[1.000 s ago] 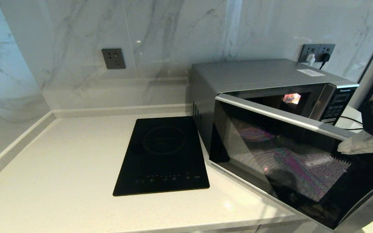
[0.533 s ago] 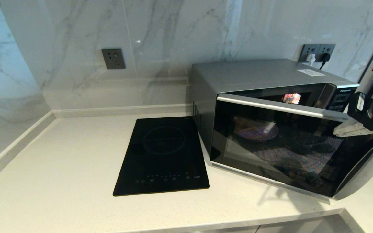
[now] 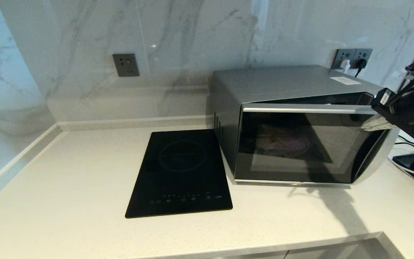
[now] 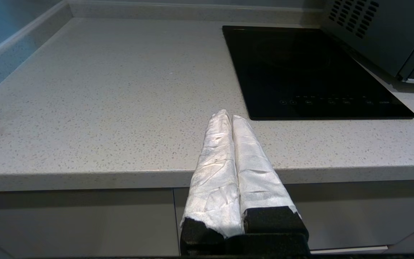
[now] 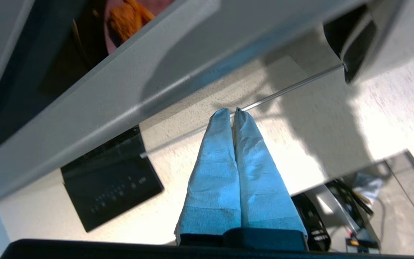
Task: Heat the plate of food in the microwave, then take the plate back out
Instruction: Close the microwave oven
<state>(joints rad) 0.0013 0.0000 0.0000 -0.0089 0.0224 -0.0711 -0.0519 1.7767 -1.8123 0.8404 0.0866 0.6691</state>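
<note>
The silver-grey microwave [image 3: 286, 84] stands at the right of the counter, its dark glass door [image 3: 322, 158] almost closed, with a narrow gap left along the top right. The lilac plate of food [image 3: 282, 142] shows dimly through the glass, and its orange pieces [image 5: 126, 16] show through the gap. My right gripper [image 3: 368, 125], shut and empty, rests its cloth-wrapped fingers [image 5: 225, 151] against the door's upper right corner, beside the door's edge. My left gripper [image 4: 228, 115] is shut and empty, held low at the counter's front edge, out of the head view.
A flat black induction hob [image 3: 180, 172] lies left of the microwave. Marble wall with a socket [image 3: 125, 65] behind; plugged sockets [image 3: 352, 57] behind the microwave. Cables and a dark object [image 3: 413, 163] sit at the far right. The counter's front edge [image 4: 84, 176] runs below my left gripper.
The microwave door has swung from wide open to nearly closed. My right gripper has moved back with the door's free corner. The left arm has not moved.
</note>
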